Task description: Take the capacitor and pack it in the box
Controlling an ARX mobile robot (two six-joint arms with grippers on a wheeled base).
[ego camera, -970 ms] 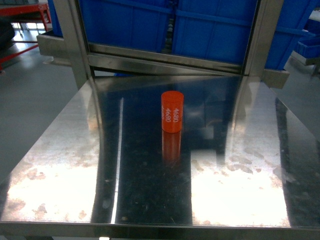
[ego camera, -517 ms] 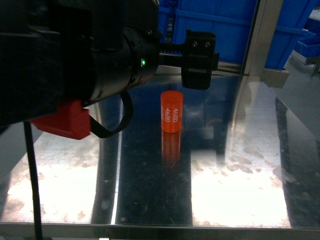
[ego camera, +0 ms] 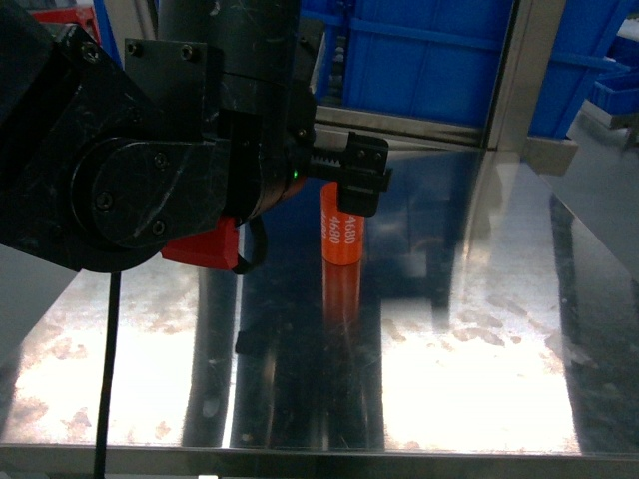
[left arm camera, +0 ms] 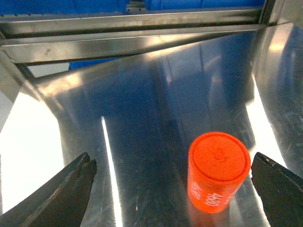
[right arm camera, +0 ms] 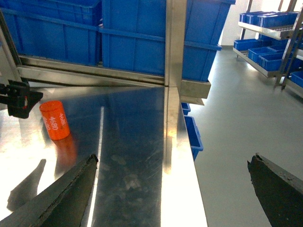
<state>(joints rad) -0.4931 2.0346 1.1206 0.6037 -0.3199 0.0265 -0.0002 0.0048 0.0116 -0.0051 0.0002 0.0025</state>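
The capacitor (ego camera: pixel 342 238), an orange cylinder with pale "4680" printing on its side, stands upright on the polished steel tabletop (ego camera: pixel 479 329), its long axis vertical and its flat round top facing up. In the head view the left end effector (ego camera: pixel 354 172) sits just above and slightly in front of the capacitor's top, with the bulky black left arm (ego camera: pixel 150 150) filling the upper left of the picture. The left wrist view shows this end effector spread wide, one dark fingertip (left arm camera: pixel 61 194) low on the left and the other low on the right; the capacitor lies between them but well toward the right finger, not centred in the gap, and nothing is being gripped. By that view the grasp would need a small sideways shift toward the cylinder and a descent, so that the fingers close across its round side rather than on its top. The right end effector (right arm camera: pixel 170 198) is also spread wide and holds nothing; in its wrist view the capacitor sits far off to the upper left, well apart, so the left arm is plainly the nearer one. Large blue bins (ego camera: pixel 449 60) stand behind the steel frame (ego camera: pixel 519 80) at the back of the tabletop. The box for packing does not show in any view, so the pick seems the step in hand.
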